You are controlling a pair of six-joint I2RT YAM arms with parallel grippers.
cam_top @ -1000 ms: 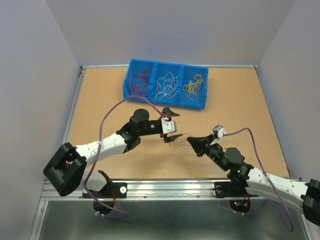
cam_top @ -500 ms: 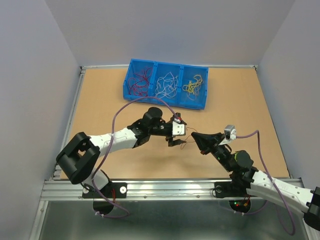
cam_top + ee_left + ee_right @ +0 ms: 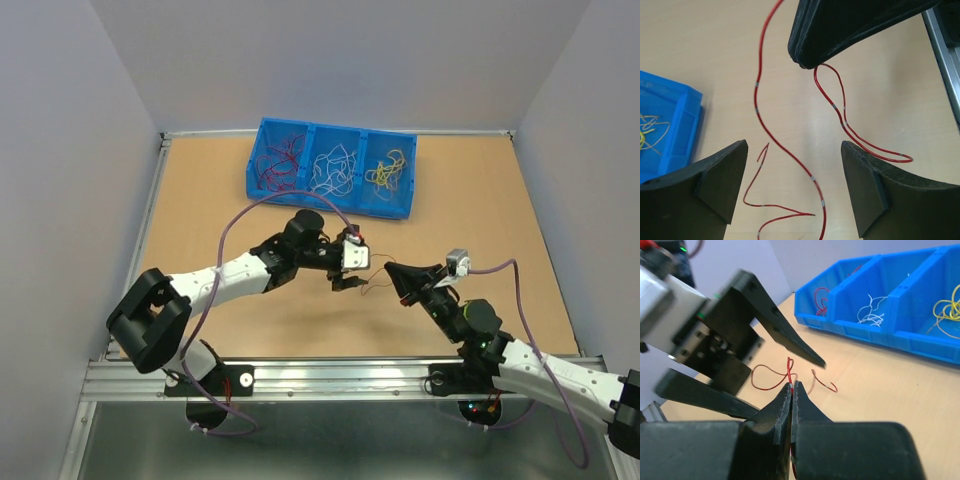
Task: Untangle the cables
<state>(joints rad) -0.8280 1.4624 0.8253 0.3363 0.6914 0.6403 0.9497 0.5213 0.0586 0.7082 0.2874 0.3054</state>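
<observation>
Trouble could come fast here. Right claw (image 3: 791, 386) is pinched tight on a red loop (image 3: 840, 107), holding it up over the middle of the tabletop (image 3: 200, 200), a little toward the near edge. Left claw (image 3: 794, 145) hangs right beside it, jaws wide apart, nothing in them. Bin (image 3: 330, 200) sits back at the far edge with its sorted red, white and yellow cables, well apart from all this.

Now look between those left fingers (image 3: 720, 185): a long strand (image 3: 758, 107) runs straight through the gap, and a kinked piece (image 3: 770, 206) lies in there too. If the jaws shut where they are, I reckon they catch both at once, and a pull then tightens the tangle instead of freeing it.

Second worry: the wire is thin and springy, and the right claw grips it only at the very tips. A sharp tug from the left could slide it out, and the whole bundle drops back onto the tabletop.

Third: the two claws are close, nearly nose to nose. A misjudged reach and finger hits finger, knocking the loop loose.

Whether these strands are one cable or several, I cannot tell.
</observation>
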